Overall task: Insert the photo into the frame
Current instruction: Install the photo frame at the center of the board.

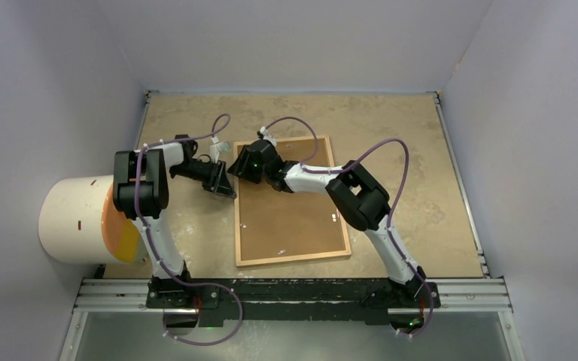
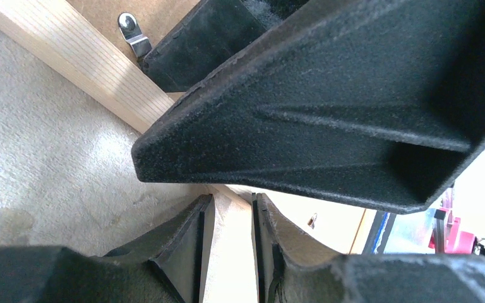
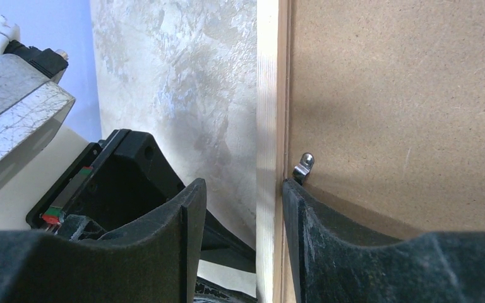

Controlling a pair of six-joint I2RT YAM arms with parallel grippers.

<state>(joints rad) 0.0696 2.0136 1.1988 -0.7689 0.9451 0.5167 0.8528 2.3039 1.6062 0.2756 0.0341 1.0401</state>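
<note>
Top external: frame [image 1: 293, 258] flat on worktop [image 1: 399, 135], backing board [image 1: 293, 218] facing up. L jaws clamped on its left rail; R jaws straddle same rail further back, gap one side, not closed.

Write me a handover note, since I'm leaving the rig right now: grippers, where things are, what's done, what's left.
Left gripper: shut on the frame, on its left rail near the middle.
Right gripper: open, straddling the same rail beside a clip; its outer finger is clear of the wood.
Frame: back up on the table, with the backing board sitting in it.
Photo: not in sight; it may be under the board, but I cannot tell.
Done: unclear.
Left: check that the photo is inside; if not, lift the board and insert it.
</note>
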